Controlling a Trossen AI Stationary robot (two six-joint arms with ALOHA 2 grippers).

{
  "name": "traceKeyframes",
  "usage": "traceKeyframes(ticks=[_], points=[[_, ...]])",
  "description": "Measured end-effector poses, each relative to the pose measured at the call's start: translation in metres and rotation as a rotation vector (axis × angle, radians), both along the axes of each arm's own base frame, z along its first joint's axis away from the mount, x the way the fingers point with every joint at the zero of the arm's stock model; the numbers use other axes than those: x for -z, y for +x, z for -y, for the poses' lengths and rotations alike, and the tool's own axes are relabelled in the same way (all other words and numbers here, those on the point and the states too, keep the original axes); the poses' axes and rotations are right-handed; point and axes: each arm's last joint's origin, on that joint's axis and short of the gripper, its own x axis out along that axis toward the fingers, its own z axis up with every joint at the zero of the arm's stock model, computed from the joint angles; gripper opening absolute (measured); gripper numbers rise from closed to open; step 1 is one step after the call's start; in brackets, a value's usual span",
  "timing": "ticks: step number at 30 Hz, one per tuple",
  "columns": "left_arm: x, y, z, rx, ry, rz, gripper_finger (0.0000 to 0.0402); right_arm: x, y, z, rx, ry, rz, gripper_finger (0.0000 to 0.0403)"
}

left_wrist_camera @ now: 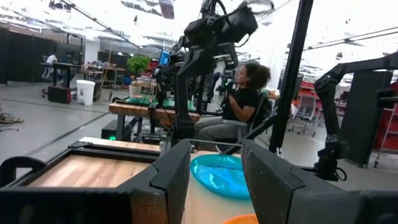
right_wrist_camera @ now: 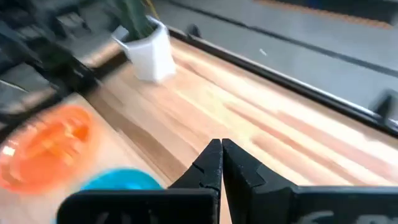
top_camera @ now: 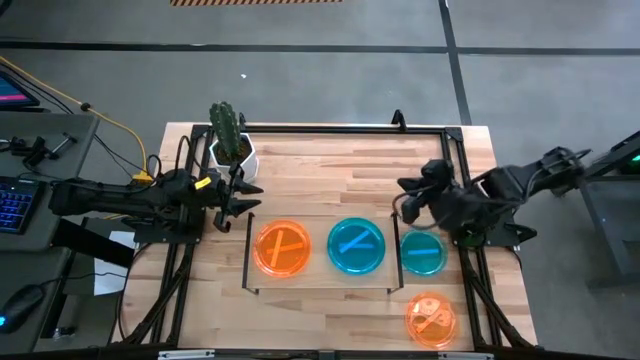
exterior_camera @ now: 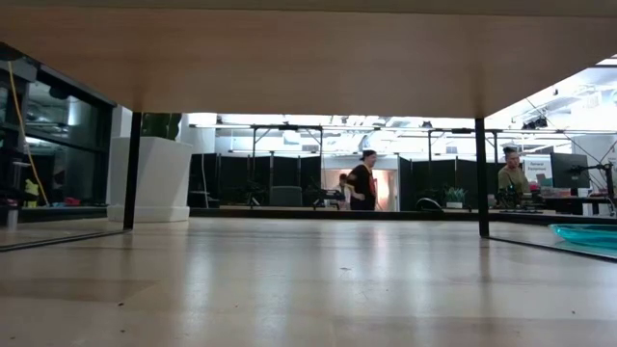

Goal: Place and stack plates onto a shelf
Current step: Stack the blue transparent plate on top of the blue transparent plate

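Two plates lie flat on the shelf (top_camera: 318,283): an orange plate (top_camera: 283,248) and a teal plate (top_camera: 356,245). A second teal plate (top_camera: 423,252) lies on the tabletop just right of the shelf's right rail. A second orange plate (top_camera: 431,320) lies near the table's near edge. My left gripper (top_camera: 240,205) (left_wrist_camera: 216,180) hovers open by the shelf's left rail, facing the teal plate (left_wrist_camera: 217,174). My right gripper (top_camera: 406,200) (right_wrist_camera: 222,163) is shut and empty above the shelf's right end. Its wrist view shows the orange plate (right_wrist_camera: 46,152) and the teal plate (right_wrist_camera: 118,180).
A white cactus pot (top_camera: 230,150) (right_wrist_camera: 149,50) stands at the table's far left corner, just behind my left gripper. The low view looks under the shelf board (exterior_camera: 308,58) past its black legs. The teal plate (exterior_camera: 588,234) shows at its right edge. People are in the room beyond.
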Motion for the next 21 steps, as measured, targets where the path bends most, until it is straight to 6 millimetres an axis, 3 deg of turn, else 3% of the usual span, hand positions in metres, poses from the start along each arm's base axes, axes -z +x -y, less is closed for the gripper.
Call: traceKeyframes(ticks=[7, 14, 21], points=[[0.0, 0.0, 0.0, 0.005, -0.024, -0.001, 0.0136, 0.01, -0.011, -0.002, 0.207, 0.053, -0.17, 0.0], [0.0, 0.0, 0.0, 0.006, -0.026, -0.003, 0.0136, 0.051, -0.016, 0.001, 0.256, 0.111, -0.312, 0.0], [0.001, 0.0, 0.0, 0.006, -0.025, -0.009, 0.0136, 0.071, -0.047, 0.02, 0.371, 0.173, -0.25, 0.0]])
